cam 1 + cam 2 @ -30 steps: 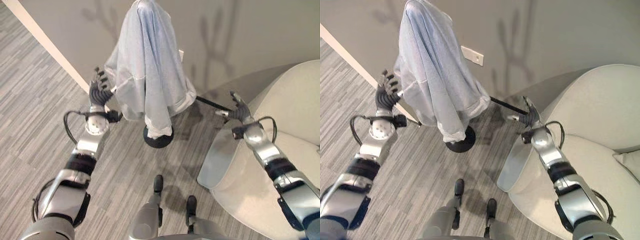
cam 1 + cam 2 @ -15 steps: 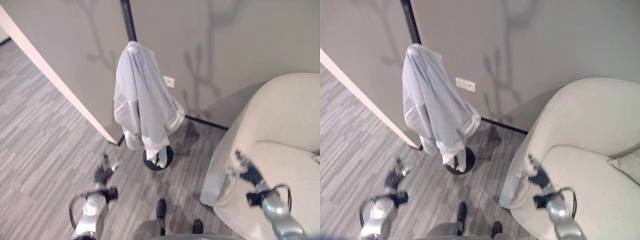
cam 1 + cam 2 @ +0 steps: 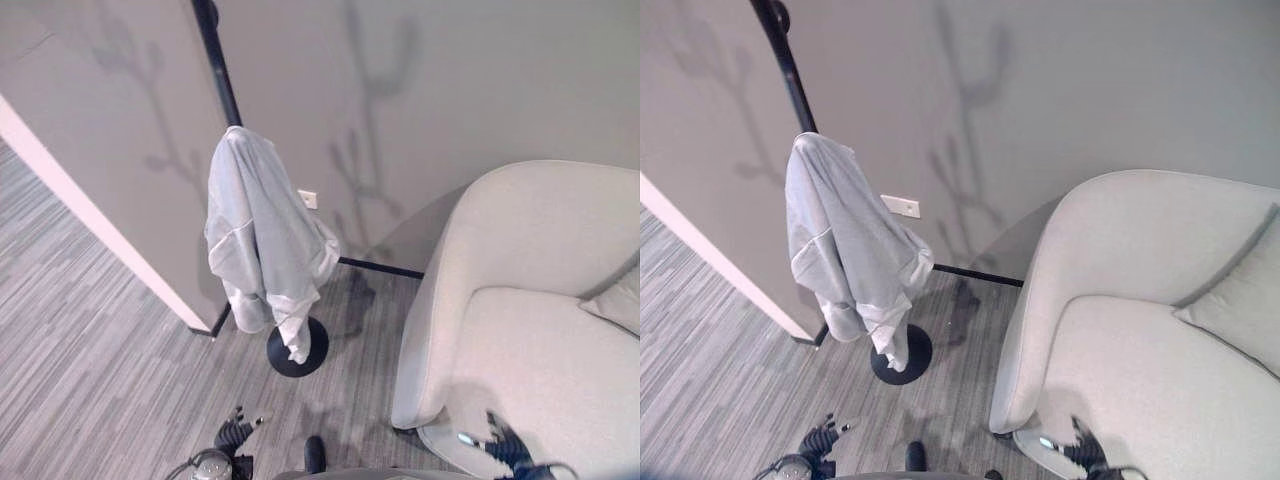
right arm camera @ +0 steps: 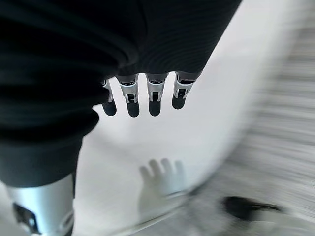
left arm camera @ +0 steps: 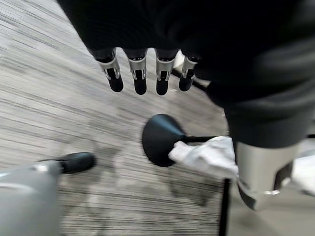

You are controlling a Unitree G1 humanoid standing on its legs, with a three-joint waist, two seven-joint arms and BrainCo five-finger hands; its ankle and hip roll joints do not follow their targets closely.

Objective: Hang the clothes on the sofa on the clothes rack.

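Garment (image 3: 262, 248) is draped over the rack (image 3: 220, 75) — soft pale grey knit, bunched, hem touching the black disc base. Sofa (image 3: 1160, 330) is seen bare, rounded, cream; task judged done. Left hand (image 5: 142, 73) and right hand (image 4: 142, 96) are held low — fingers straight, nothing held.

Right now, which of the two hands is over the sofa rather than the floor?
The right hand, low over the sofa's front edge. The left hand hangs above the striped floor, near the rack's round base.

no readable text, no labels, no numbers, no signs
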